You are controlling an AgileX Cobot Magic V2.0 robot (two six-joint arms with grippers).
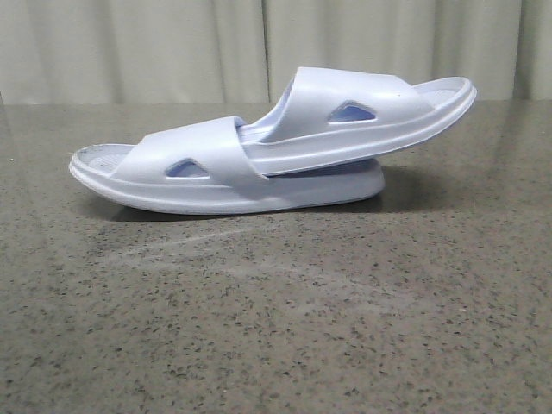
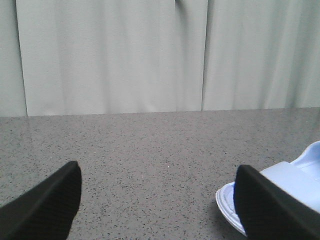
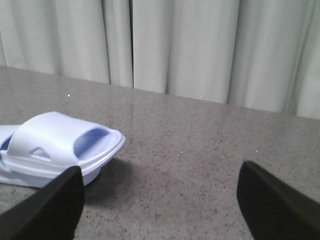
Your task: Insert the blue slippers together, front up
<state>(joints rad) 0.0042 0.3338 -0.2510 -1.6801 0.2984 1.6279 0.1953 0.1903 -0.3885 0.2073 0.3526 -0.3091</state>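
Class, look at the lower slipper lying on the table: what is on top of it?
The upper slipper lies tilted on the lower slipper, one end tucked under its strap. How far it reaches inside is hidden; the footbed beneath is covered.

Two blue slippers sit nested on one worktop; one left tool and one right tool show.

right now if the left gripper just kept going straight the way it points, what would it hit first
Probably nothing on the table: the left gripper is open, with only bare table between its fingers up to the curtain. The blue slippers lie off to one side, by one finger, though depth is hard to judge.
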